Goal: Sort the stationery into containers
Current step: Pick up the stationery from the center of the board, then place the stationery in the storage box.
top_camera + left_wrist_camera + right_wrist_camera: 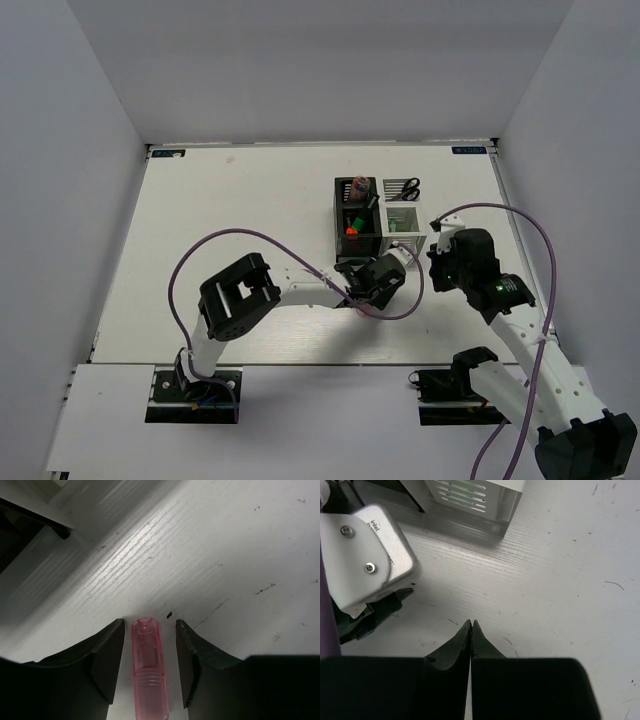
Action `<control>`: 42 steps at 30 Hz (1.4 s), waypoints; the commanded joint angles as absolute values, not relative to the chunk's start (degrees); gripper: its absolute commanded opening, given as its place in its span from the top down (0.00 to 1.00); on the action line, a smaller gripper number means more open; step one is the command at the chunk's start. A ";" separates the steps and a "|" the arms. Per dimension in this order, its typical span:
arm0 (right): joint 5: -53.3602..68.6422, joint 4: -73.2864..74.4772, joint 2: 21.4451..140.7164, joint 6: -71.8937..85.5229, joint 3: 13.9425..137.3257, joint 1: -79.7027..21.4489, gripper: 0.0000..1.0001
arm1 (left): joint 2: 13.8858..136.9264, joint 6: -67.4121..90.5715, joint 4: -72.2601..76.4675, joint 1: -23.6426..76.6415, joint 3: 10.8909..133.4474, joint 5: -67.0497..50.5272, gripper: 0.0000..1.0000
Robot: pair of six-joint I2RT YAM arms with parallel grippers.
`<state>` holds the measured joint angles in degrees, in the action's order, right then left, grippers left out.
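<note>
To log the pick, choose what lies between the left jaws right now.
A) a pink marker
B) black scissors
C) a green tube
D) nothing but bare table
A: the left wrist view shows a pink marker lying on the table between the open left jaws, with a gap on each side.
</note>
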<state>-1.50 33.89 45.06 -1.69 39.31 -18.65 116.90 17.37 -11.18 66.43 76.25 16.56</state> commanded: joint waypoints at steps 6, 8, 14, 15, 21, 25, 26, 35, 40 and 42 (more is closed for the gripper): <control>-0.61 30.85 43.86 -0.35 38.93 -16.52 1.00 | 116.90 18.46 -16.25 68.20 76.03 20.03 0.52; -0.53 31.02 43.68 -0.35 38.85 -16.18 1.00 | 116.98 18.63 -18.53 68.73 75.41 20.65 0.56; -0.44 31.03 42.98 -0.35 38.76 -15.47 1.00 | 116.28 19.60 -21.09 69.34 71.99 21.80 1.00; 0.95 31.03 43.07 -0.35 38.59 -15.38 1.00 | 116.11 19.51 -20.83 69.17 71.37 21.54 1.00; 1.93 30.94 42.63 -0.70 38.23 -14.77 0.26 | 109.54 18.72 -20.91 68.82 72.50 20.83 1.00; 2.02 31.29 42.80 -2.10 37.62 -14.59 0.67 | 104.16 16.18 -21.97 68.56 76.46 20.31 1.00; 1.67 31.12 42.72 -1.94 37.44 -14.42 1.00 | 103.28 15.39 -21.97 68.47 77.16 20.04 1.00; 2.46 31.20 42.19 -3.43 36.65 -14.15 0.97 | 96.85 10.64 -8.40 63.11 84.02 12.23 1.00; 2.81 31.20 42.27 -3.34 36.47 -14.15 0.97 | 99.58 7.22 5.16 59.24 84.73 6.69 1.00; 3.08 31.29 42.10 -3.43 36.47 -14.15 0.97 | 101.76 6.59 15.15 58.54 83.50 4.94 1.00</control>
